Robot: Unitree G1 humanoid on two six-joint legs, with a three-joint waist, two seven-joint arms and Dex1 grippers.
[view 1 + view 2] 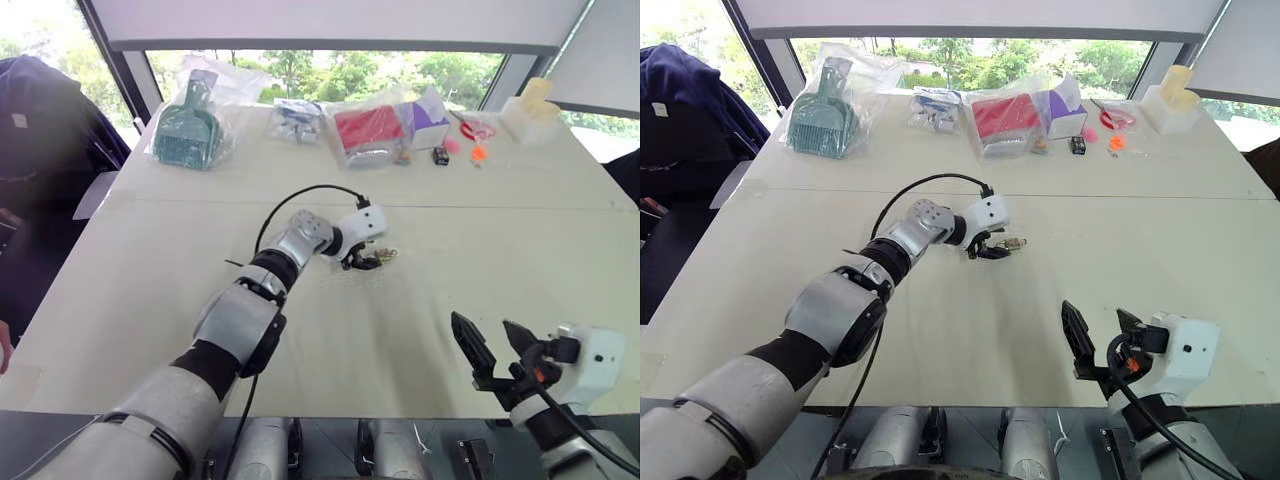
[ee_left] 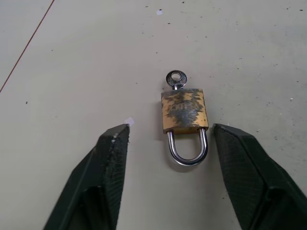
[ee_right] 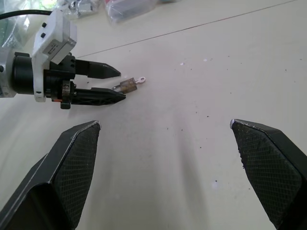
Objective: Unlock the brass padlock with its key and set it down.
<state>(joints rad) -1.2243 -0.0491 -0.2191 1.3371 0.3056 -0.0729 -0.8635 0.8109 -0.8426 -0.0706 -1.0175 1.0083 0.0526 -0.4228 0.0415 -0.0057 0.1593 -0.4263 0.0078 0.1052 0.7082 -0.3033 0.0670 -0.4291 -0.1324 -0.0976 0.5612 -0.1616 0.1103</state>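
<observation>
Padlock (image 2: pixel 184 111), key (image 2: pixel 175 79) inserted, flat on desk (image 2: pixel 72 57) mid-frame between open left pincer (image 2: pixel 170 134); right pincer (image 3: pixel 165 127) open, idle; next: grasp body.

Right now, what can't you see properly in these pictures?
- Whether the brass padlock is unlocked: in the left wrist view its shackle sits in the body, and the lock inside is hidden.
- The key: its blade is hidden inside the padlock.
- From the head views, padlock and key are too small beside the left end effector to tell apart.
- The bags at the table's far edge: contents unclear through plastic.
</observation>
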